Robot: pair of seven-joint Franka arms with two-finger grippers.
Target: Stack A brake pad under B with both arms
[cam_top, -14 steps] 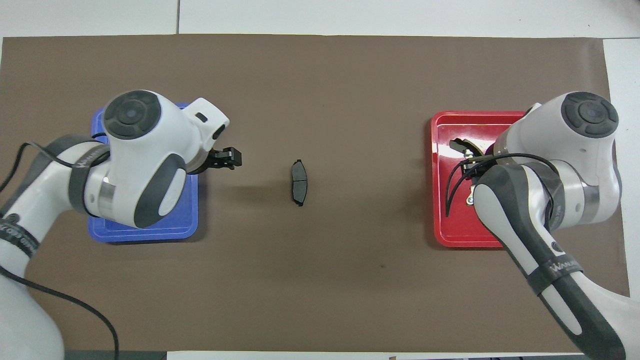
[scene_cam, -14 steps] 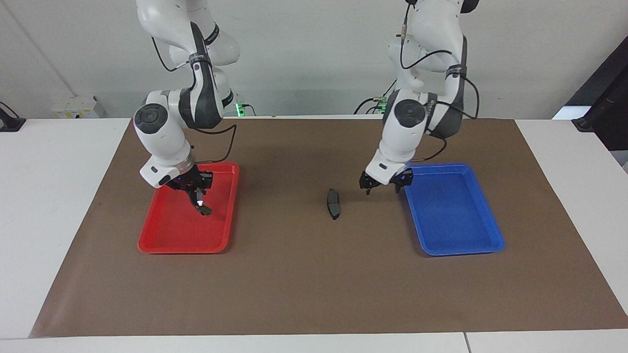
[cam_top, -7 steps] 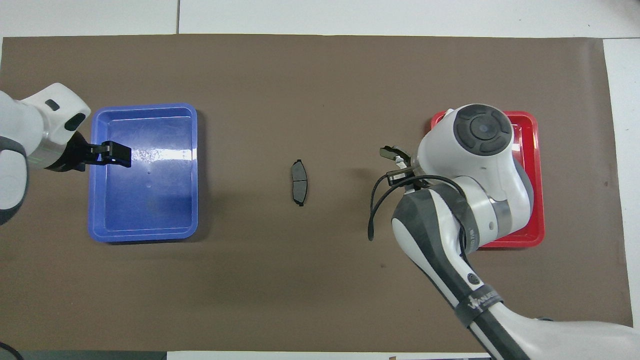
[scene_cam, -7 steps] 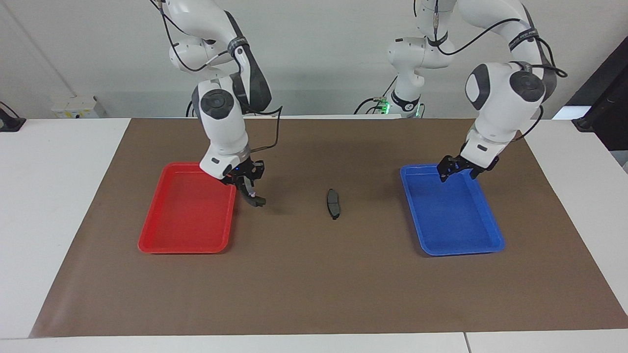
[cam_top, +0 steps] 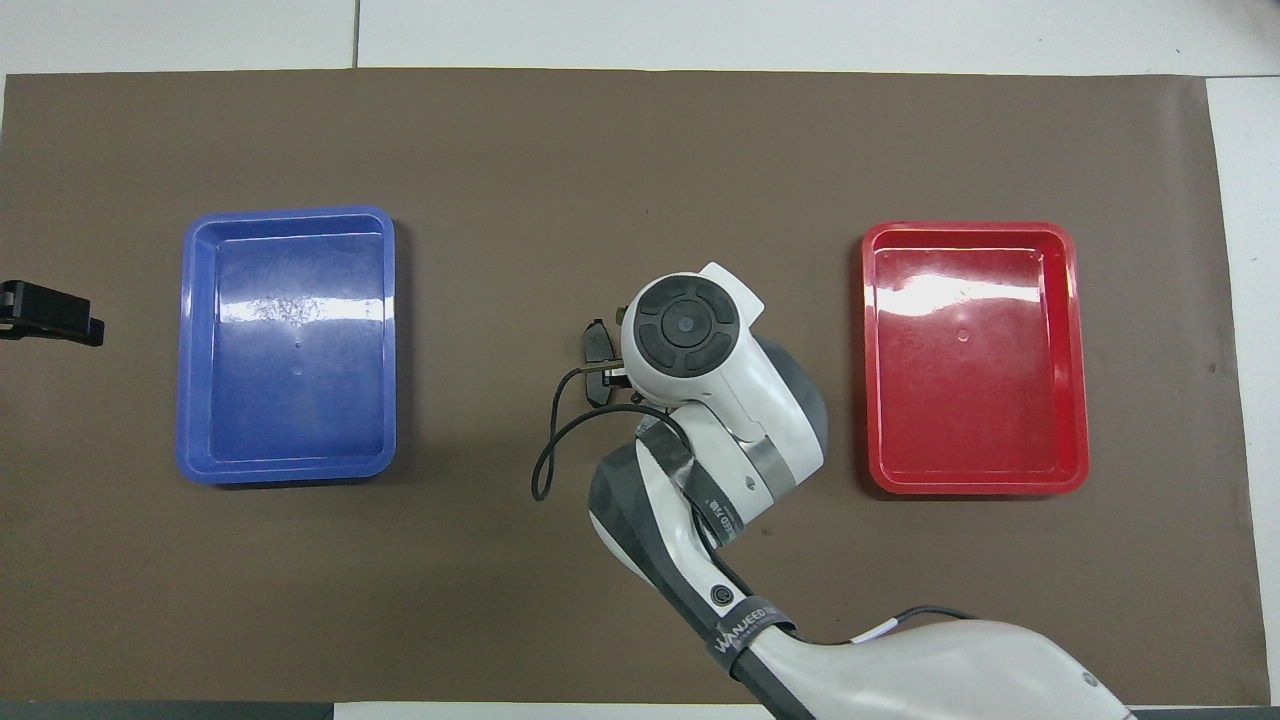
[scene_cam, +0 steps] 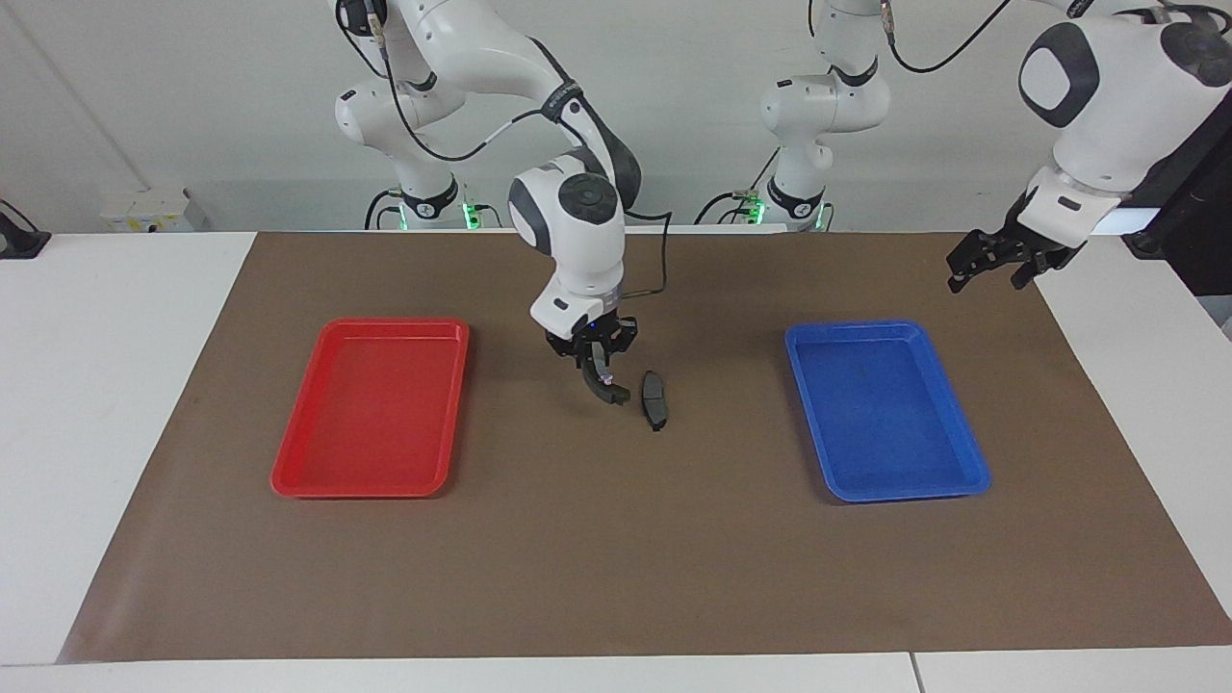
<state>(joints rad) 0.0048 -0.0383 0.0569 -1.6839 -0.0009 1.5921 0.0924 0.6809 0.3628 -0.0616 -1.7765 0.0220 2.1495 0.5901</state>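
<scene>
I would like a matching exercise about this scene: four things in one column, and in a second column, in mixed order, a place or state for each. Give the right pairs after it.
Things
1. A brake pad
2. B
3. red tray
4. left gripper

Places or states
a. empty, toward the right arm's end of the table
b. open, raised over the mat's edge, holding nothing
c. flat on the mat between the two trays
d. held in the right gripper, just beside the pad

Pairs: 1-c, 2-d, 3-a, 4-b
</scene>
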